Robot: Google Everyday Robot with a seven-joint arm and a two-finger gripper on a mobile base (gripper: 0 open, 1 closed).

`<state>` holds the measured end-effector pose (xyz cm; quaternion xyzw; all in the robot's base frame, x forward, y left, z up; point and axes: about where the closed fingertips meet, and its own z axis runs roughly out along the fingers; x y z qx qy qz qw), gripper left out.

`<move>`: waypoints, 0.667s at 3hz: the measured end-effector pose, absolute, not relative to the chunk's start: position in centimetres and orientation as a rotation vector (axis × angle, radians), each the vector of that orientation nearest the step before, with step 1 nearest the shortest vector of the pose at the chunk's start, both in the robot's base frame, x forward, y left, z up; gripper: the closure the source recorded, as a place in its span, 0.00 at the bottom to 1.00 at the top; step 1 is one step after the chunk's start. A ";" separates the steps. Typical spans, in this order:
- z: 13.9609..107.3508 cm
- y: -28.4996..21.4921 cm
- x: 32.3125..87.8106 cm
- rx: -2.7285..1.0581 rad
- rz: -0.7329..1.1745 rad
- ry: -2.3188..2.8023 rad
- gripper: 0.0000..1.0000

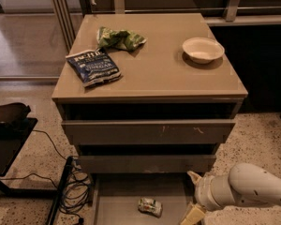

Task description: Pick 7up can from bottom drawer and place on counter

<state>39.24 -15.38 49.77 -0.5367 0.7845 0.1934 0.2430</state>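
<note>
The gripper (193,197) hangs at the right edge of the drawer (119,203), its fingers (194,176) spread wide and empty, near the can (150,206) but not touching it. The can lies on its side on the drawer floor. It looks dented, probably light, thin-walled and slick, so a gentle pinch across its middle seems best. The upper drawers overhang the far part. The table (164,78) has open room between the blue bag (93,67), the green bag (120,38) and the bowl (203,49).
</note>
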 end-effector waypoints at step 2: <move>47.7 -14.3 39.6 -1.404 0.592 2.081 0.00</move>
